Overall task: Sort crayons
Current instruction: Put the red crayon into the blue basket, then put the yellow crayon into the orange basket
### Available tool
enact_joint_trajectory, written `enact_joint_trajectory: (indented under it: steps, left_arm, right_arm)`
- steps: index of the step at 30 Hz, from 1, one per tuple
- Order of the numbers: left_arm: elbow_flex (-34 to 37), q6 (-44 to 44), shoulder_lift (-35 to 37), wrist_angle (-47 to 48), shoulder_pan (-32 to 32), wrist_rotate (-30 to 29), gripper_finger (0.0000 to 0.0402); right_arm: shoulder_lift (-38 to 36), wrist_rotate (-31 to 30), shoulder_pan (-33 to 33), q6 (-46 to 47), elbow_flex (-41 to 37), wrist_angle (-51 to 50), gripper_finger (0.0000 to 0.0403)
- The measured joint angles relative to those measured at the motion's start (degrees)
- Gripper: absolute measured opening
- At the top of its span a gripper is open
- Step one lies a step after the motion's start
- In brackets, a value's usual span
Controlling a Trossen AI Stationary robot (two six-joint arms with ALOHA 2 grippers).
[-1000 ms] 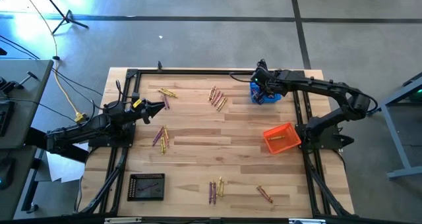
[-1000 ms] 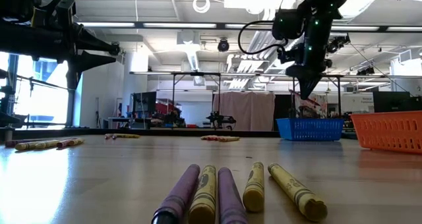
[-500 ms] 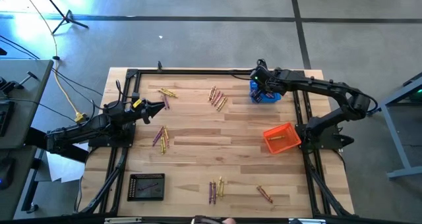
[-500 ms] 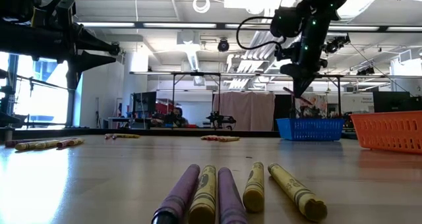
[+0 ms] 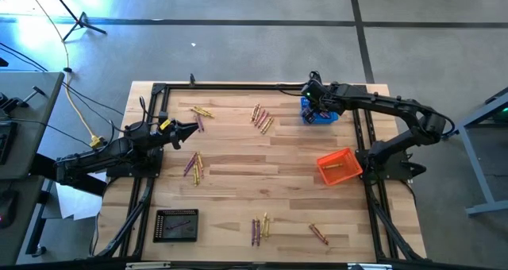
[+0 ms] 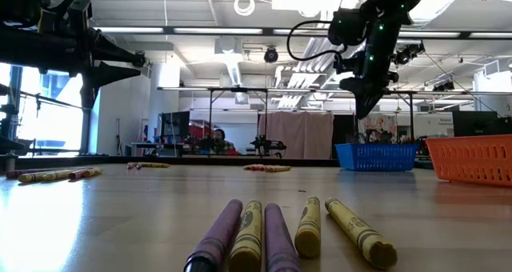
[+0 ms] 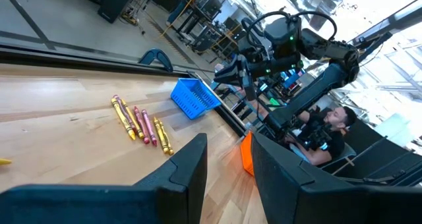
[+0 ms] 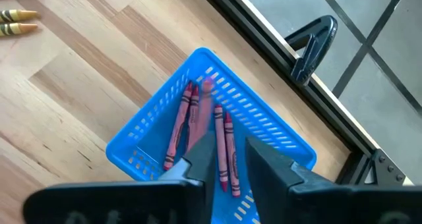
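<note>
Crayons (image 8: 221, 141) inside blue basket (image 8: 148, 122)

Right gripper (image 8: 223, 159) above small blue mesh basket (image 8: 148, 130): fingers now parted, narrow gap between them; a second ago closed on thin red crayon, visible sticking from fingertips in low view. That crayon gone from gripper now. Gripper sits slightly higher over basket than before. Red crayons (image 8: 223, 145) lie inside basket.
</note>
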State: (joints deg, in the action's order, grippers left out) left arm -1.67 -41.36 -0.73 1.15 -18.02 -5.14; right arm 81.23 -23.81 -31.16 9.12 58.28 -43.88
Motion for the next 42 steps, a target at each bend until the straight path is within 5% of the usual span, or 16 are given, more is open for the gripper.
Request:
enact_joint_trajectory:
  steps: [5, 10, 17, 27, 34, 42]
  left_arm:
    - [0.0, 0.0, 0.0, 0.0, 0.0, 0.0, 0.0106]
    - [0.0, 0.0, 0.0, 0.0, 0.0, 0.0, 0.0106]
    - [0.0, 0.0, 0.0, 0.0, 0.0, 0.0, 0.0106]
    - [0.0, 0.0, 0.0, 0.0, 0.0, 0.0, 0.0106]
    - [0.0, 0.0, 0.0, 0.0, 0.0, 0.0, 0.0106]
    - [0.0, 0.0, 0.0, 0.0, 0.0, 0.0, 0.0106]
  right_arm:
    - [0.0, 2.1, 0.0, 7.6, 0.0, -0.7, 0.0093]
    - [0.0, 16.1, 2.5, 14.6, 0.0, -5.5, 0.0091]
    - [0.0, 18.0, 23.3, 20.9, 0.0, -5.4, 0.0083]
    - [0.0, 10.2, 52.2, 50.3, 2.8, -1.7, 0.0083]
    - [4.9, 9.5, 64.6, 73.5, 2.4, -0.1, 0.0083]
    - [13.0, 17.3, 71.8, 85.8, 2.4, 4.7, 0.0083]
